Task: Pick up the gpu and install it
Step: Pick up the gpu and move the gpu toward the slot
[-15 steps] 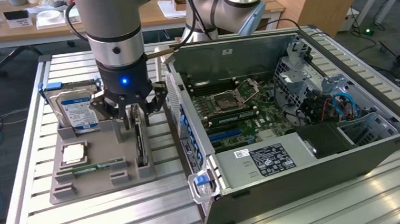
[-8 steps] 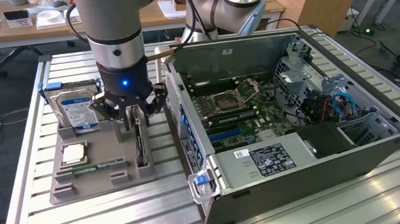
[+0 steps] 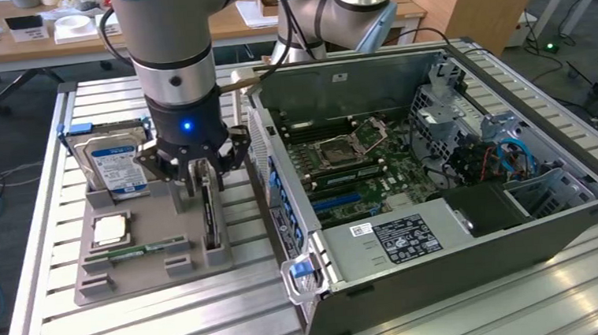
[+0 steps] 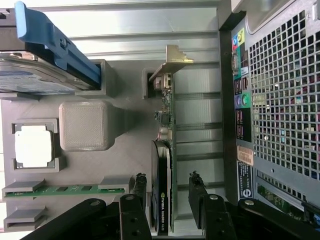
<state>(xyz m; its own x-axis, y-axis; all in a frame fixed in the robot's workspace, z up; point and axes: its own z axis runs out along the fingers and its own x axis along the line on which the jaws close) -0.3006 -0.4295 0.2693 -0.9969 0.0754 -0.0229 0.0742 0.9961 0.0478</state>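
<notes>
My claw [image 4: 167,184], nearest the lens: fingers [image 4: 139,187] spread wide, one on each side of the gpu [image 4: 163,200], a gap on each side. The gpu stands on edge in a slot of the gray tray [image 4: 130,145], silver bracket [image 4: 172,57] farthest from me. Beyond one finger: memory stick [image 4: 65,190], processor [image 4: 33,145], hard drive [image 4: 35,75]. Beyond the other: the computer case [image 4: 280,100].

1. The pincer [image 3: 203,188] hangs over a grey tray [image 3: 143,273], its fingers spread either side of the gpu [image 3: 210,221].
2. The gpu stands on edge in the tray.
3. An opened computer case [image 3: 444,284] sits on the worktop [image 3: 184,326], towards the exterior view's right.
</notes>
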